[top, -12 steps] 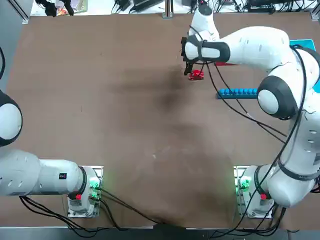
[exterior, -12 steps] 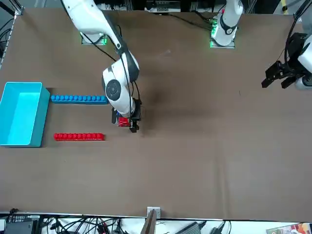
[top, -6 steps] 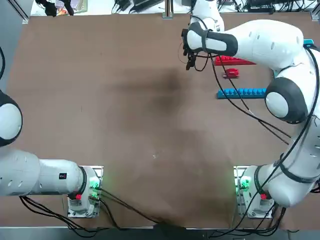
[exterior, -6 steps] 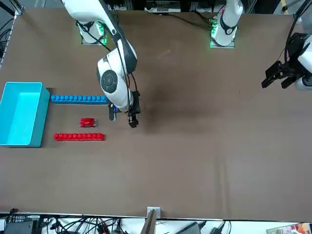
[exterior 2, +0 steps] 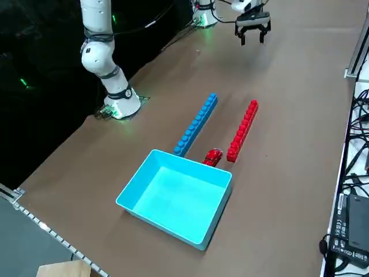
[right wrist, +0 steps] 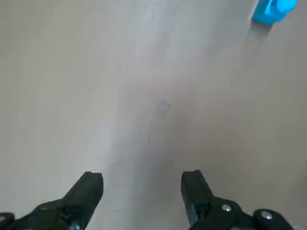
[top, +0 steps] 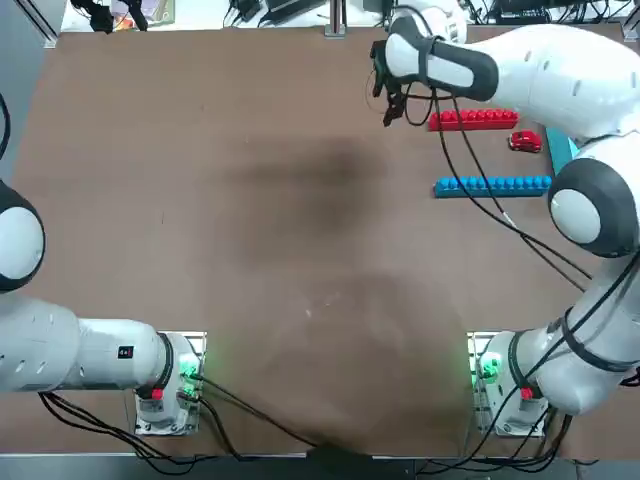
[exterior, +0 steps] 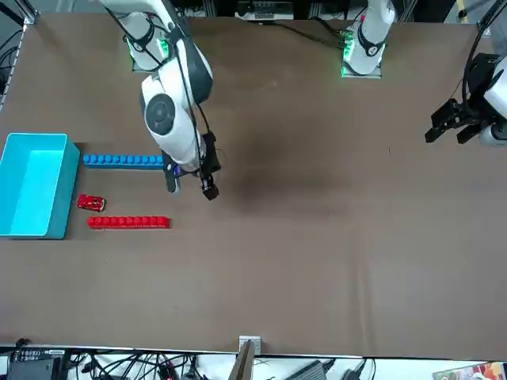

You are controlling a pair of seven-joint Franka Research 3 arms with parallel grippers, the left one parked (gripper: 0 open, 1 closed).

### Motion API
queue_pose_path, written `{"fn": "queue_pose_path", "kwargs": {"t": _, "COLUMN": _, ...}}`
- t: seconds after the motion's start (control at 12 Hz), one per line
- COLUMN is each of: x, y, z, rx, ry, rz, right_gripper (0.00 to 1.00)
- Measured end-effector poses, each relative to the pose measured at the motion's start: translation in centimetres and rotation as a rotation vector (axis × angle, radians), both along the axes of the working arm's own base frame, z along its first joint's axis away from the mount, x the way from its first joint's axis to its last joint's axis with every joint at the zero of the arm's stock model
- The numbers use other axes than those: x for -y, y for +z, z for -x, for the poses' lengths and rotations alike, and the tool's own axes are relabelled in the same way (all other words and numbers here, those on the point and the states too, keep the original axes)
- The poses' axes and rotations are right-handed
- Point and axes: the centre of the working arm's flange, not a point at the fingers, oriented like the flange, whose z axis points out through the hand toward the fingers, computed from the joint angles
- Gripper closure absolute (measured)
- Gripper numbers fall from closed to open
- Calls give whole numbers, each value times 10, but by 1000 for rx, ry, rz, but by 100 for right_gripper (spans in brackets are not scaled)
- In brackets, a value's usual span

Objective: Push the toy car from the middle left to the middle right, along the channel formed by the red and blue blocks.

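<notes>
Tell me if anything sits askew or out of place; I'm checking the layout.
Nothing stands out. The red bar and blue bar lie parallel, the toy car sits upright between them by the bin, and the right claw hangs open, clear of them.

Your right arm [top: 540, 70] reaches across the upper right of the top view, bending at the elbow near the right edge. Its pincer [top: 393, 105] points down at upper centre, the two dark fingers [right wrist: 88, 189] spread apart with nothing between them, hanging above bare bench.
</notes>
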Motion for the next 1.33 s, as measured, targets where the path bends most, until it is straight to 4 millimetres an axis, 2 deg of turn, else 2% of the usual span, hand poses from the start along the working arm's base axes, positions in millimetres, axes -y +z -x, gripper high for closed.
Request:
{"fn": "queue_pose_path", "kwargs": {"t": 0.17, "x": 9, "y": 19, "z": -2, "rx": 26, "ry": 27, "rz": 0, "right_gripper": 0}}
{"fn": "queue_pose_path", "kwargs": {"t": 0.5, "x": 15, "y": 41, "z": -4, "rx": 84, "ry": 82, "rz": 30, "right_gripper": 0}}
{"fn": "queue_pose_path", "kwargs": {"t": 0.75, "x": 29, "y": 84, "z": -2, "rx": 125, "ry": 295, "rz": 67, "right_gripper": 0}}
{"fn": "queue_pose_path", "kwargs": {"t": 1.0, "x": 54, "y": 118, "z": 3, "rx": 137, "ry": 508, "rz": 109, "right_gripper": 0}}
{"fn": "queue_pose_path", "kwargs": {"t": 1.33, "x": 95, "y": 147, "z": 6, "rx": 120, "ry": 751, "rz": 129, "right_gripper": 0}}
